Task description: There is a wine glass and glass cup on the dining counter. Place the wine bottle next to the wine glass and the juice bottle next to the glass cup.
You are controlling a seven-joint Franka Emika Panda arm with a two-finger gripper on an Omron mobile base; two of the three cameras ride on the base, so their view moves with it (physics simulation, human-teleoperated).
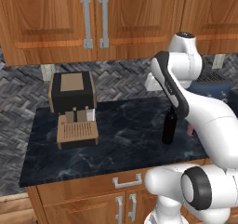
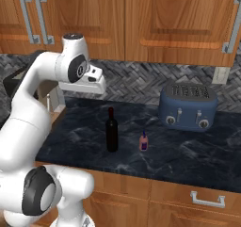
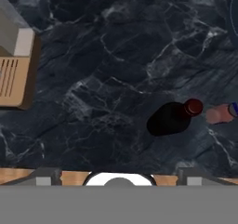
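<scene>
Pincer: I read it as spread wide with nothing between the fingers, held high over the surface; the hand view looks straight down from it.
Wine bottle [image 2: 112, 131]: I see it upright on the dark marbled surface [image 2: 188, 155], near the front edge, apart from the pincer.
Juice bottle [image 2: 144, 141]: upright just beside the wine bottle, on the toaster's side, not touching it.
Toaster [image 2: 188, 106]: blue, at the back of the surface, well apart from both bottles.
Coffee machine [image 1: 73, 108]: black and wood, at the far end of the surface from the toaster.
</scene>
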